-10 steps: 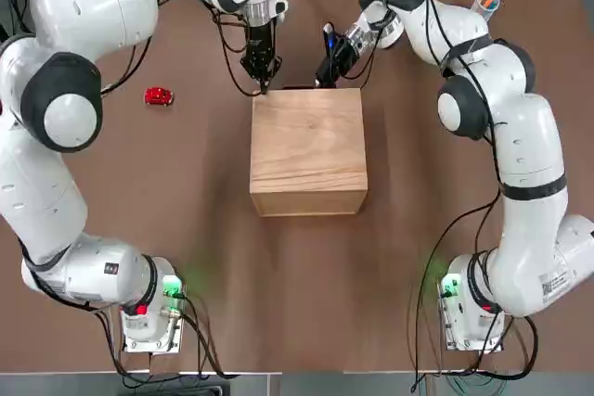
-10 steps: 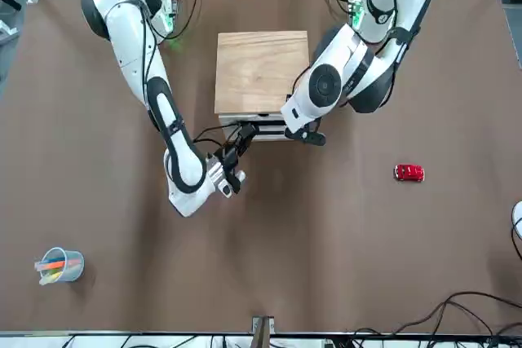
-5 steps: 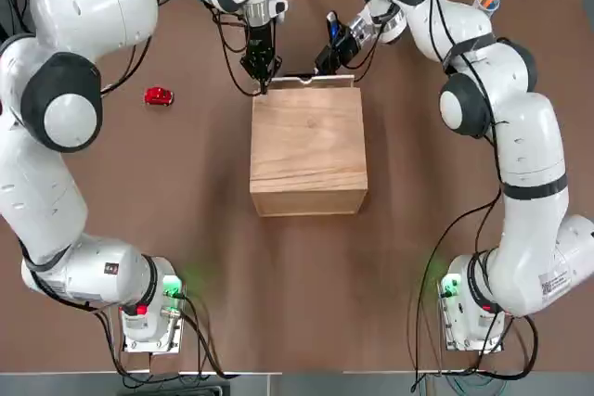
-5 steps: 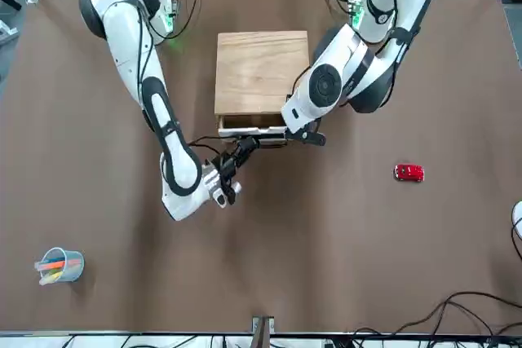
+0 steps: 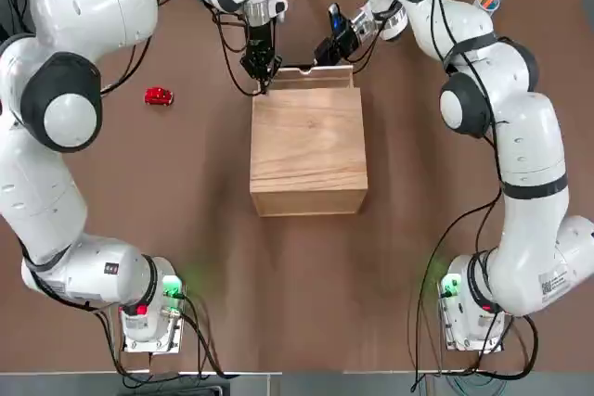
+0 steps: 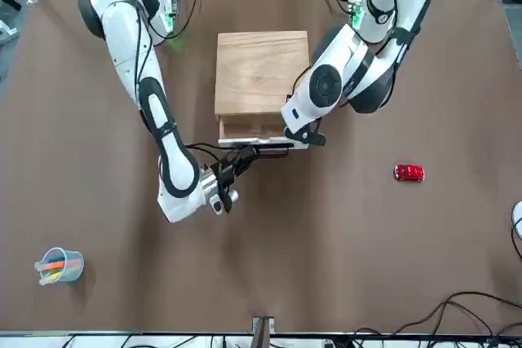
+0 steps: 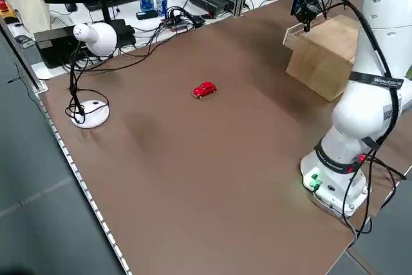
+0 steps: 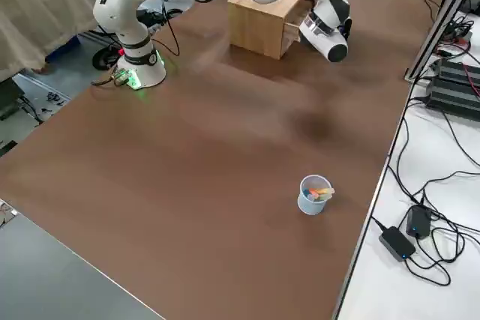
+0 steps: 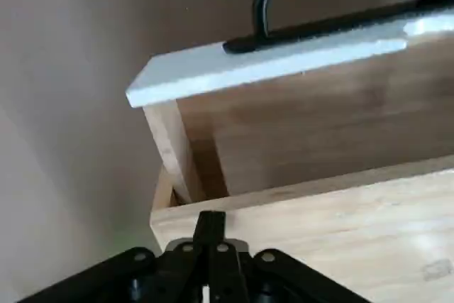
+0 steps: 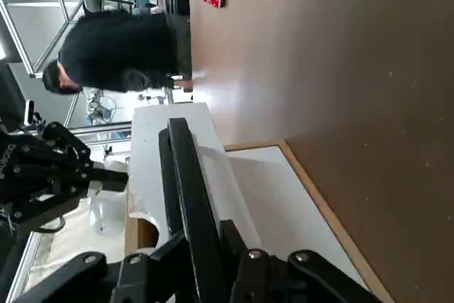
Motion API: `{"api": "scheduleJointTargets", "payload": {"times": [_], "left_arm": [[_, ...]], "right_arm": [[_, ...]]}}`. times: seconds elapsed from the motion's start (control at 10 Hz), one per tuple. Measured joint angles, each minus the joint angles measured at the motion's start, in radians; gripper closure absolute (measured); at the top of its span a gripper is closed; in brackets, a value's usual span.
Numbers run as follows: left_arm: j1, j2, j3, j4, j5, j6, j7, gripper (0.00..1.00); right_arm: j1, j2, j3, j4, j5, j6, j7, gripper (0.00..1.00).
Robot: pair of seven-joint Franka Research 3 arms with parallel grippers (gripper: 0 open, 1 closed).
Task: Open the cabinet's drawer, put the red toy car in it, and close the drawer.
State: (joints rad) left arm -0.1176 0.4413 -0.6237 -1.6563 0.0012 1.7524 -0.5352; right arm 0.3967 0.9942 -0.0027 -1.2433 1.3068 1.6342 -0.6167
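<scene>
Cabinet (image 5: 308,149) mid-table, drawer (image 5: 309,77) partly out on the far side from the arm bases, a strip of its inside showing in the top view. Dark handle (image 6: 263,151) on the drawer front.

Right gripper (image 5: 325,49) at that handle, jaws closed on the bar; bar (image 10: 190,204) running between the fingers in the right wrist view.

Left gripper (image 5: 261,77) pointing down at the cabinet's top far corner on the robot's left, just beside the drawer's side wall. Jaws closed, holding nothing, fingers (image 9: 211,226) pressed together with the tip on the cabinet's top edge in the left wrist view.

Car (image 5: 159,96) on the bare table (image 5: 186,257), well apart from the cabinet on the robot's left, untouched. Also red and small in the front view (image 6: 409,172) and left side view (image 7: 205,89).

Cup (image 6: 60,266) of coloured pens near the table's far right corner.
</scene>
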Motion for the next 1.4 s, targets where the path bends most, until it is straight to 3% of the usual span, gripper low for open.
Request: {"api": "scheduleJointTargets", "payload": {"times": [0.4, 0.8, 1.0, 1.3, 1.4], "left_arm": [[0.0, 0.0, -0.001, 0.0, 0.0, -0.002, 0.0, 0.99], [0.0, 0.0, -0.001, 0.0, 0.0, -0.002, 0.0, 0.99], [0.0, 0.0, -0.001, 0.0, 0.0, -0.003, 0.0, 0.99], [-0.001, 0.0, -0.002, 0.0, 0.0, -0.003, 0.0, 0.99], [0.0, 0.0, -0.002, 0.0, 0.0, -0.003, 0.0, 0.99]], "right_arm": [[-0.004, 0.0, -0.001, 0.019, 0.032, 0.076, 0.022, 0.88], [-0.004, 0.0, -0.002, 0.028, 0.037, 0.097, 0.024, 0.85], [-0.004, 0.004, -0.005, 0.028, 0.037, 0.1, 0.024, 0.63], [-0.004, 0.004, -0.002, 0.032, 0.071, 0.104, 0.025, 0.15], [-0.004, 0.004, -0.001, 0.032, 0.082, 0.104, 0.025, 0.09]]}}
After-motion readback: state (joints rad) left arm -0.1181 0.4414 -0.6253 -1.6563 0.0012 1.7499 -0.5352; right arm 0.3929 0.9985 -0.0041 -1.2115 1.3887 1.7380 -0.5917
